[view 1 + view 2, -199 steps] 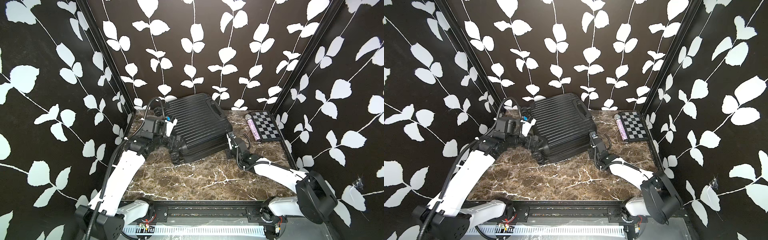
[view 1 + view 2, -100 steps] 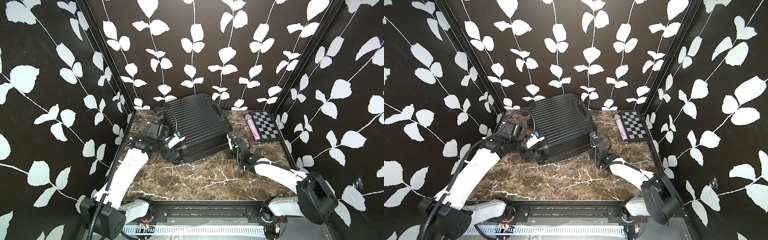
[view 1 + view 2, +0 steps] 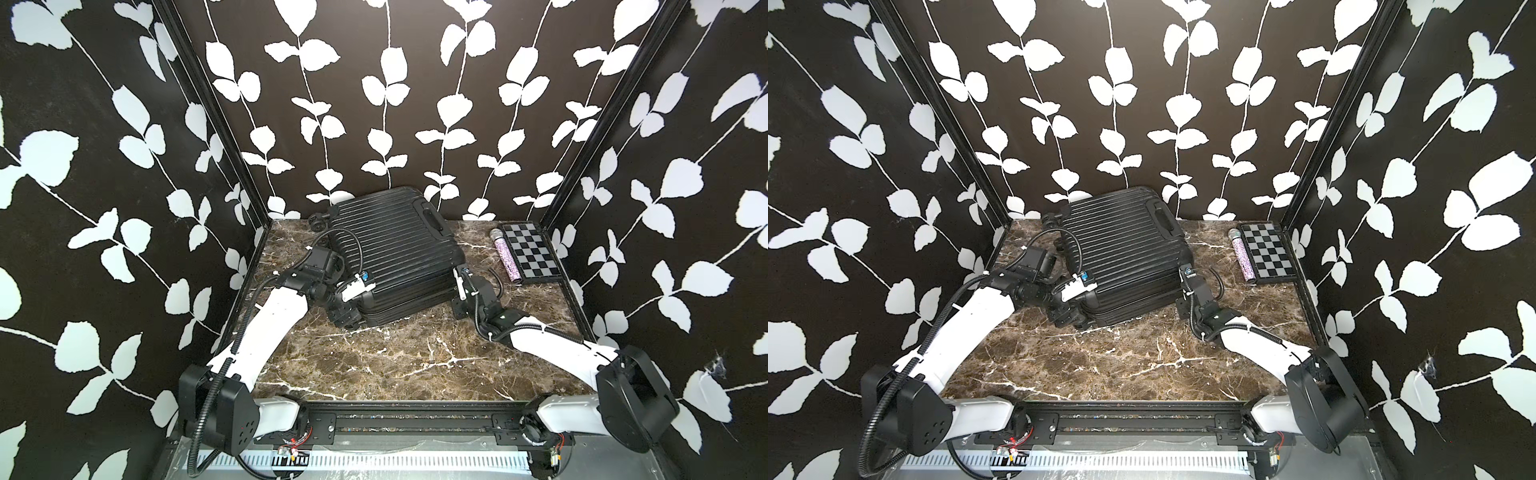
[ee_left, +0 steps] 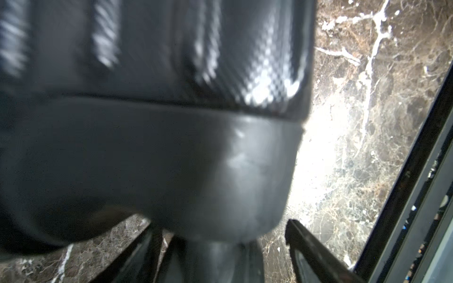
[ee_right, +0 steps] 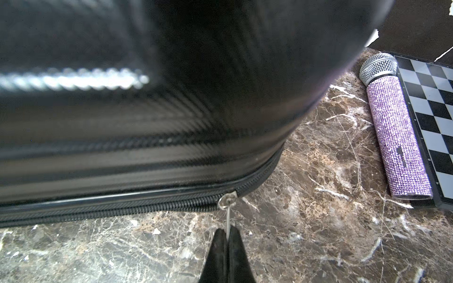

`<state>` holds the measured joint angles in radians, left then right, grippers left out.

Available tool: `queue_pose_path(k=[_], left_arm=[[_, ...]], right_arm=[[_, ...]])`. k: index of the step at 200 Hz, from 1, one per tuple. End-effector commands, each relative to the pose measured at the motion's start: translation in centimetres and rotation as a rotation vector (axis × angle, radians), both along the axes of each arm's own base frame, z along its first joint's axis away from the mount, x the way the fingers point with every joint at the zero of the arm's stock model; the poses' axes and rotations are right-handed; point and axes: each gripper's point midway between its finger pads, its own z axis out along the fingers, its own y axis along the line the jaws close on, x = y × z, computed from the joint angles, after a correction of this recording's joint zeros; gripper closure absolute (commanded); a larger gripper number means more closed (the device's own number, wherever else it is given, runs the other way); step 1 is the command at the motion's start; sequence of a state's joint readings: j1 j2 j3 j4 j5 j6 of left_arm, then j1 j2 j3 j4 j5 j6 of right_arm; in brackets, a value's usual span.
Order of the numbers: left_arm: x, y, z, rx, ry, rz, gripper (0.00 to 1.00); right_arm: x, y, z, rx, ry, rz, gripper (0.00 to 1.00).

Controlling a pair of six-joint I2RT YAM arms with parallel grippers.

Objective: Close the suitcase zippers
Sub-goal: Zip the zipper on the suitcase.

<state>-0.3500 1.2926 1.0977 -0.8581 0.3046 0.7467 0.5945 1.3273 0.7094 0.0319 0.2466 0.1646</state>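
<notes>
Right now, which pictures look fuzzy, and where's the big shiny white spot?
Left wrist view: the suitcase is blurry, and glare whites out the marble table. Right wrist view: near shell fuzzy, zipper pull and microphone sharp. Both top views: crisp.

The brown marble tabletop (image 3: 395, 357), veined in white, fills the lower middle of both top views, and most of its near half is bare stone. A black ribbed suitcase (image 3: 390, 245) lies flat on it at the centre of the frame, up near the back wall, turned a little askew. Right of centre, in the far right corner, a flat checkerboard (image 3: 530, 255) rests on the marble. A glittery purple microphone (image 3: 507, 259) lies lengthwise right against the checkerboard's left edge.
</notes>
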Motion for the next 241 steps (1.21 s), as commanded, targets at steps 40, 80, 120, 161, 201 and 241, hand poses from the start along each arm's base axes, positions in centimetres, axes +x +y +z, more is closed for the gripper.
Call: queue_pose_path(k=[40,80,120,161,201,241], left_arm=[[-1.4,-0.3,0.5,-0.02,-0.058,-0.128,0.5],[-1.2,-0.4,0.6,-0.034,-0.077,-0.122,0.84],[-1.0,-2.2,1.5,-0.161,-0.052,-0.087,0.91],[0.0,-4.1,3.5,-0.291,-0.025,-0.048,1.0],[1.2,-4.5,5.3,-0.369,0.015,0.099,1.0],[0.9,-5.1,7.1,-0.473,-0.035,0.198,1.0]], right_arm=[[0.5,0.2,1.7,0.034,-0.048,-0.006,1.0],[0.3,0.3,1.3,0.037,-0.035,0.0,1.0],[-0.2,1.2,1.1,0.054,-0.038,0.068,1.0],[-1.7,3.8,0.7,0.113,0.001,0.234,1.0],[-3.0,5.7,0.4,0.191,0.036,0.338,1.0],[-3.4,6.5,0.8,0.222,0.035,0.38,1.0]])
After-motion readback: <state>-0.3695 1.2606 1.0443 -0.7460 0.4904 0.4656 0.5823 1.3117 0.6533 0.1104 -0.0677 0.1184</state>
